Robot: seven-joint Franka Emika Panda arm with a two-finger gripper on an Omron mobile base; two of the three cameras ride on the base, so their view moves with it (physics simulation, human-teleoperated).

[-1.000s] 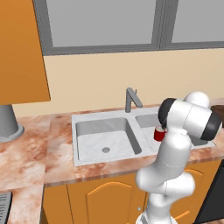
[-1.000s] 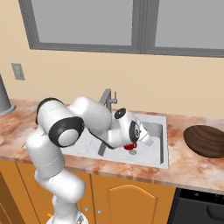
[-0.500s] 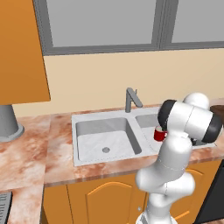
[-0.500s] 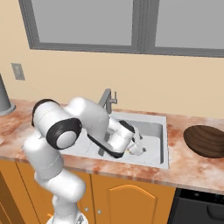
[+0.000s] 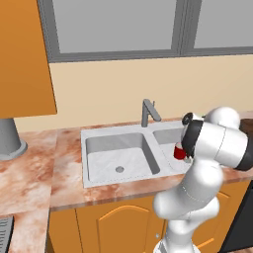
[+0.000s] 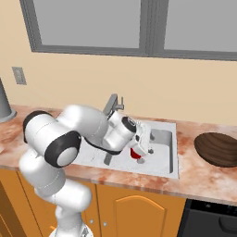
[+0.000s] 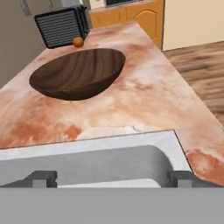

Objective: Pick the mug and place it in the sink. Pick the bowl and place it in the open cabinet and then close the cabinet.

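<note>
A red mug (image 6: 135,153) is seen in the sink's (image 6: 170,167) right basin, just below and behind the gripper (image 6: 146,147). The fingers are spread wide and nothing is held between them. The bowl (image 7: 78,72) is seen ahead of the gripper, on the counter (image 7: 144,103) beyond the sink rim, well apart from it.
</note>
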